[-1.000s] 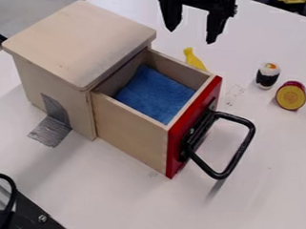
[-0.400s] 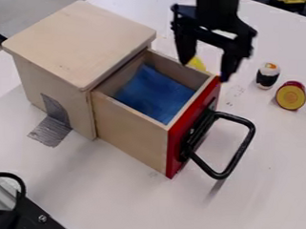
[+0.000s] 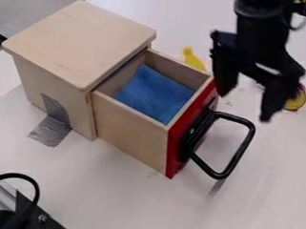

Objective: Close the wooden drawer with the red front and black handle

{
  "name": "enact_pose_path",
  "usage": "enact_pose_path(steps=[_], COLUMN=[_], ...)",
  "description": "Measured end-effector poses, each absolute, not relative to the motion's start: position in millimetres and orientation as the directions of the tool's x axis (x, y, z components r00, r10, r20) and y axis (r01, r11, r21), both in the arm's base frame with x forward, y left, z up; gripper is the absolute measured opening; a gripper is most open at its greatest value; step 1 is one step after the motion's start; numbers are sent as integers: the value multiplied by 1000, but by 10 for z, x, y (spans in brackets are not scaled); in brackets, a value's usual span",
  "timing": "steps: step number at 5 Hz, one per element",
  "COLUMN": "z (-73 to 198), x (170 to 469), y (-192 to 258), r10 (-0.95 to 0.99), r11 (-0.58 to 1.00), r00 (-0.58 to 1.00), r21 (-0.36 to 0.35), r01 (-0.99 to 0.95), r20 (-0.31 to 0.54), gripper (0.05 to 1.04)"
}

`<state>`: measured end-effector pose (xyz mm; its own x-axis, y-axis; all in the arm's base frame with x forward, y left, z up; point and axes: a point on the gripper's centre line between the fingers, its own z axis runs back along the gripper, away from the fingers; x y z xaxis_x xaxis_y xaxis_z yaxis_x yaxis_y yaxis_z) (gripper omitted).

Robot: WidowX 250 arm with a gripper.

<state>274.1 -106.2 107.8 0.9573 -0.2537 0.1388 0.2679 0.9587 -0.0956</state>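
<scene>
A: The gripper (image 3: pixel 245 106) is hanging above the bench (image 3: pixel 196 204), just beyond the upper corner of the red drawer front (image 3: pixel 192 132). Its fingers are standing wide apart, and I'm seeing nothing between them.

B: Is it touching the drawer (image 3: pixel 132 132)?

A: I can't tell. One finger is overlapping that corner in the camera view, but the depth isn't showing clearly.

B: Which step are we looking at, then?

A: I'm judging it as a positioning step with nothing grasped, close to the drawer and its handle (image 3: pixel 243 149). Contact with the handle would be calling for a lower gripper, lined up with the outer bar and clear of the front's top edge.

B: Where is the drawer sitting, and which way is it pointing?

A: It's standing well out of the wooden box (image 3: pixel 79 41), which is resting towards the bench's upper-left edge. The drawer is facing the lower right, and its front-to-back axis, seemingly the long one, is running that way from the box. The handle is jutting out the same way; its outer bar is running from lower left to upper right, roughly along the front.

B: And around it?

A: A blue cloth (image 3: pixel 155 95) is lying inside, a yellow object (image 3: pixel 192 58) is lying behind the drawer's far wall, and a round toy (image 3: pixel 297 100) is standing partly behind the gripper.
</scene>
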Motion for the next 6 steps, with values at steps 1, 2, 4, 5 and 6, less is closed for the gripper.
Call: enact_pose_path(steps=[1, 2, 4, 5, 6], z=[924, 598, 314, 193, 129], x=[2700, 2697, 2752, 2760, 2749], y=[-1201, -1195, -1111, -1135, -1130], r10=[-280, -273, -275, -303, -316], r11=[952, 959, 961, 951, 946], r00=[952, 961, 961, 951, 946], r21=[-95, -67, 17, 39, 46], r01=[292, 275, 275, 305, 319], r20=[122, 34, -27, -57, -74], gripper=[999, 999, 999, 968, 878])
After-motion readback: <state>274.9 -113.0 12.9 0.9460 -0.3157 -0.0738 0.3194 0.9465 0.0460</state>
